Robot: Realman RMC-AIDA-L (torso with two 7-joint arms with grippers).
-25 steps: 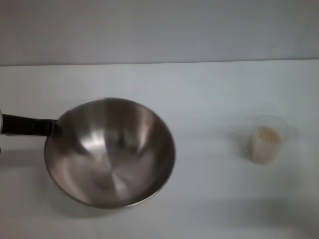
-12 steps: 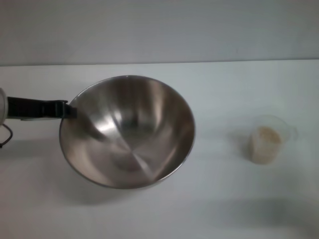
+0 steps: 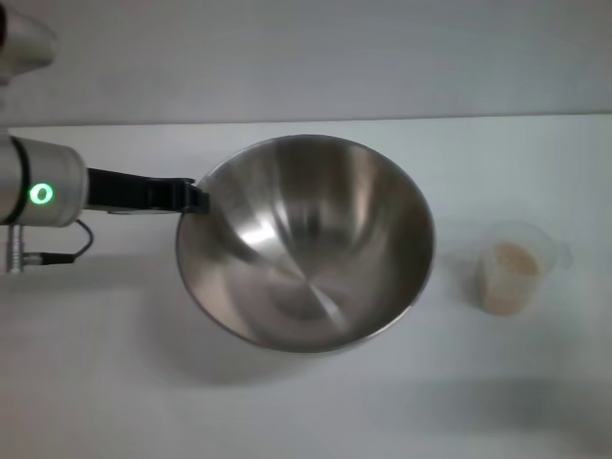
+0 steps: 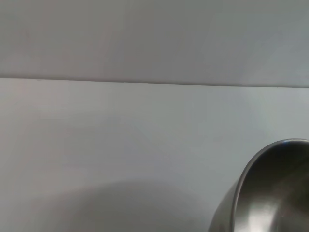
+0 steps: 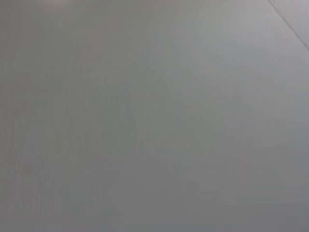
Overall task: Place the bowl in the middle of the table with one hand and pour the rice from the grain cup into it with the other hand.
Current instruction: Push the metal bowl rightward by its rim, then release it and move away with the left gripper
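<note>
One broad white table (image 3: 316, 421) fills nearly all of the head view, plain and unmarked, its far edge meeting a pale grey wall (image 3: 316, 57) in a straight line. A soft shadow lies on the surface under and in front of the bowl (image 3: 306, 244), a large stainless-steel mixing bowl with a shiny brushed inside. The bowl is tilted, its opening tipped toward the camera and a little toward the grain cup, and nothing lies in it. Whether its base touches the table cannot be told.

At the bowl's rim, on the side away from the grain cup, the left gripper (image 3: 194, 197) reaches in, its black fingers closed onto the rim edge. Behind it runs the silver wrist of the left arm (image 3: 38, 194), carrying a lit green ring and a thin dark cable.

A short gap from the bowl, on the side opposite the gripper, the grain cup (image 3: 516, 268) stands upright on the table, a small clear plastic cup with a pouring lip. The rice (image 3: 510, 277) fills much of it as a pale beige mass.

From the left wrist view only a curved part of the bowl's rim and wall shows, over white table with a dim shadow beside it and the same grey wall behind. The right wrist view shows only flat grey surface; the right gripper is not visible anywhere.
</note>
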